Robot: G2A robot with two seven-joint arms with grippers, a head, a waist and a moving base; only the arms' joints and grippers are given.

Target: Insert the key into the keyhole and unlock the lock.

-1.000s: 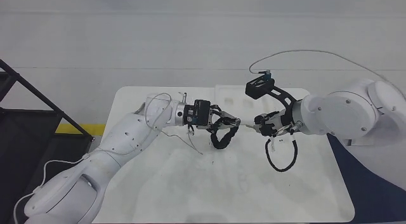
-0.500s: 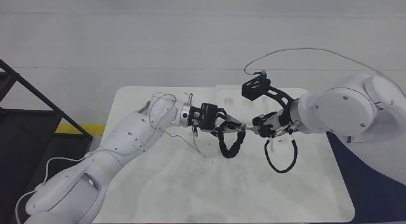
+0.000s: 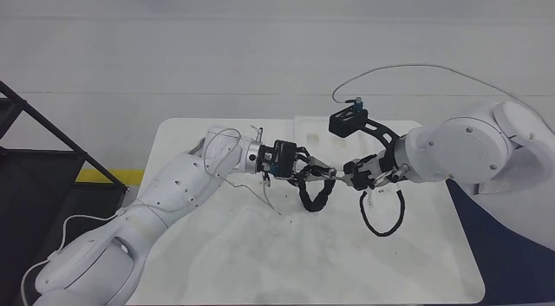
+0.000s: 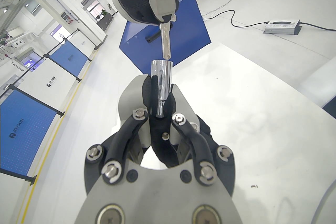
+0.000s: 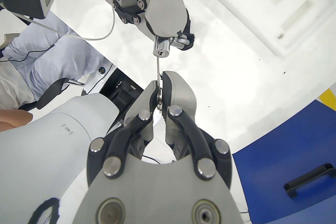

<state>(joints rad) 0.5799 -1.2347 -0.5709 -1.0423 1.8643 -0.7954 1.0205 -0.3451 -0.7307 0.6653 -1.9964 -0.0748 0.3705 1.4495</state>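
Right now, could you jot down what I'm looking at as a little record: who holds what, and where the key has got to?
Left gripper: shut on the lock, held over the table
Right gripper: shut on the key
Key position: blade in line with the lock, tip at the keyhole; how deep it sits cannot be told
Cable: black loop at the lock
Background: white foam tray lying on the table

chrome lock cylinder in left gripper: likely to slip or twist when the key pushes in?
Probably slippery: the lock cylinder is polished, round chrome, so it may rotate in the left gripper under key torque. Looks rigid, likely dense for its size. Its black cable loop seems floppy and may swing.
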